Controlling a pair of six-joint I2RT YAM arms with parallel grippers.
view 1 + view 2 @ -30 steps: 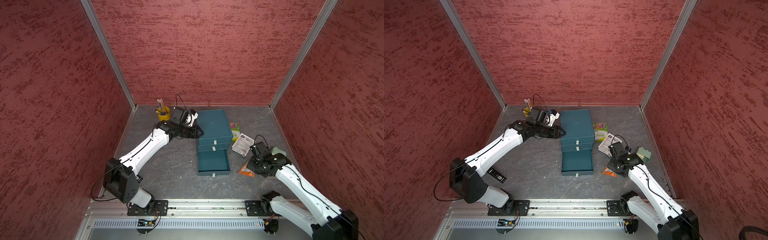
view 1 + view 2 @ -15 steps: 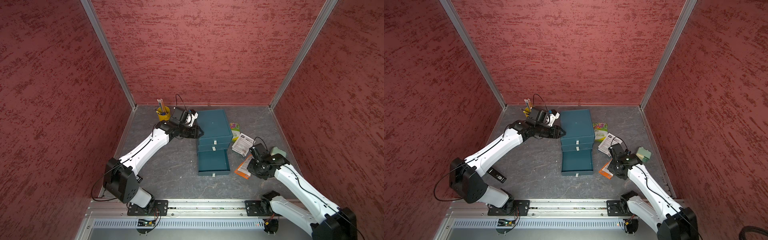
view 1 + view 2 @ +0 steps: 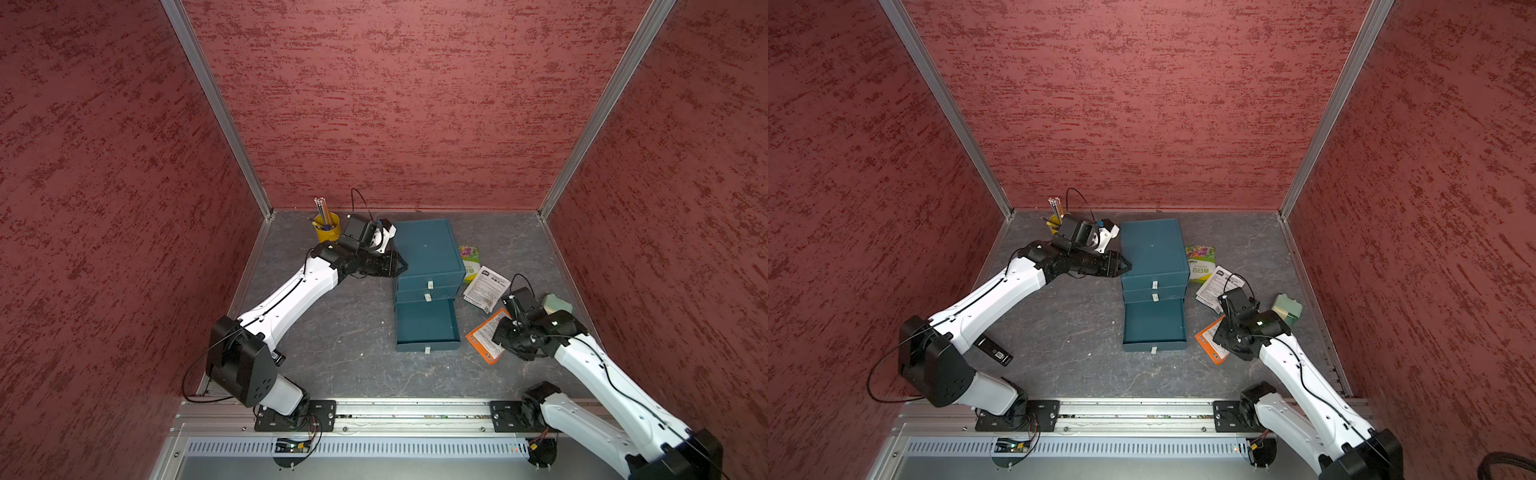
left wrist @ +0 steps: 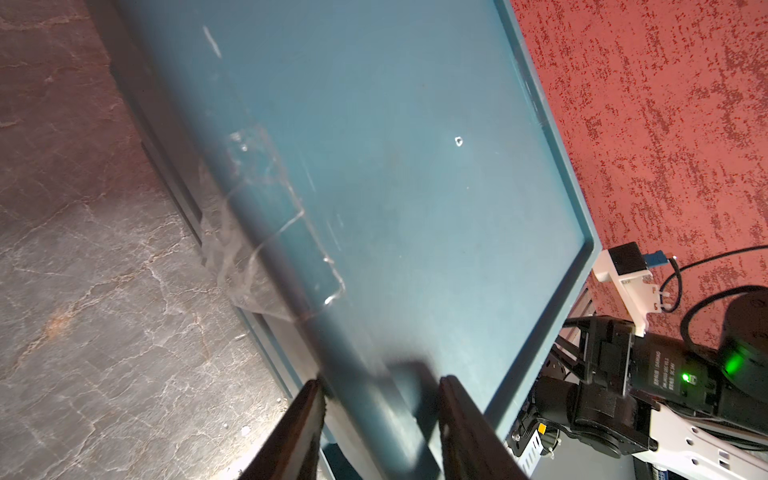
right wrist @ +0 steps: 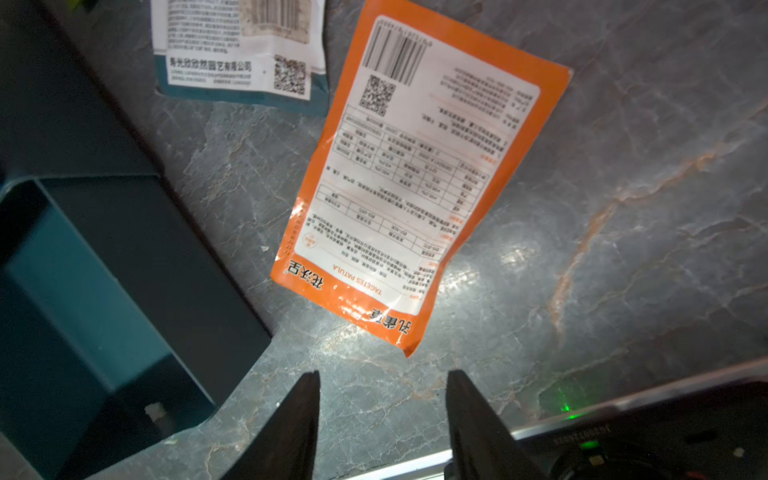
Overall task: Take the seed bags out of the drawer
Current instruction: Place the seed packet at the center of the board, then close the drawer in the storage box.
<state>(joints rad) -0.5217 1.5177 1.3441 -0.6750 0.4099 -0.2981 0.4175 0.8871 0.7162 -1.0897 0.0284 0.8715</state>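
Right claw [image 5: 382, 374] hung with jaws apart and empty above the table [image 5: 623, 208]. The orange bag [image 5: 415, 174] lay flat just ahead of its tips, the white bag [image 5: 241, 45] beyond, the green bag [image 3: 1200, 259] farther still. The open drawer [image 5: 83, 291] lay beside it. Left claw [image 4: 380, 380] clamped the chest [image 4: 395, 166] edge.
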